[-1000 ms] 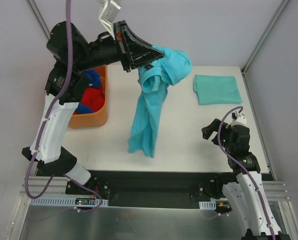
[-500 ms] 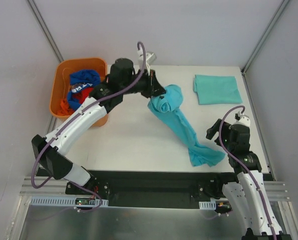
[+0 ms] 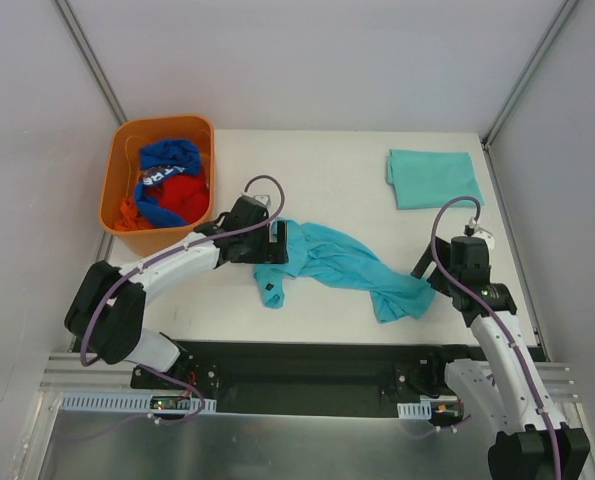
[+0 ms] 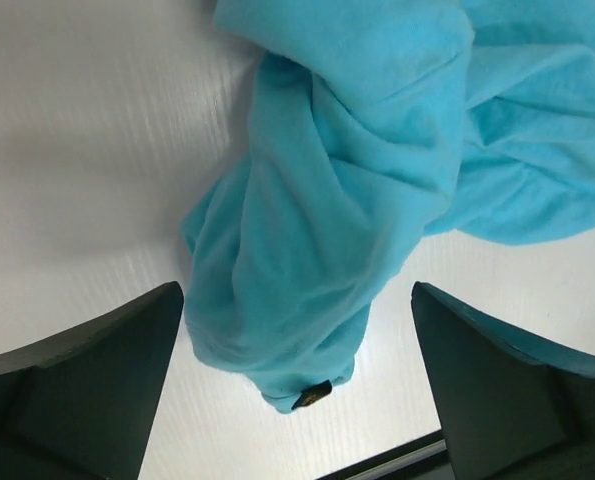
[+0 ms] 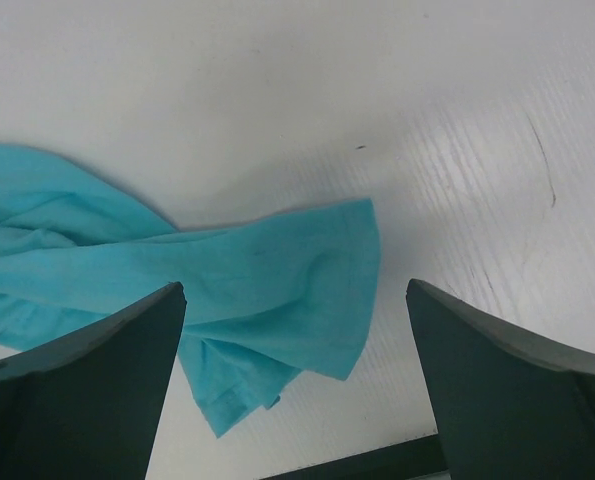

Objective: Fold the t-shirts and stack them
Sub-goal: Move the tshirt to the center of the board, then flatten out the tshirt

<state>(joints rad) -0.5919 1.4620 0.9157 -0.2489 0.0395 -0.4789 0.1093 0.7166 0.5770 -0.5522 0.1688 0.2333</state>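
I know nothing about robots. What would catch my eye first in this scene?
A bright crumpled teal t-shirt sprawls across the middle of the white table, stretched between the open left end effector and the open right end effector. A folded teal t-shirt lies flat at the far right corner. An orange bin at the far left holds a red garment and a blue garment.

Orange bin (image 3: 210, 165) holding red garment (image 3: 183, 196) and blue garment (image 3: 167, 156)

Soft matt cloth t-shirt (image 3: 342, 262), smooth white table (image 3: 317, 170)
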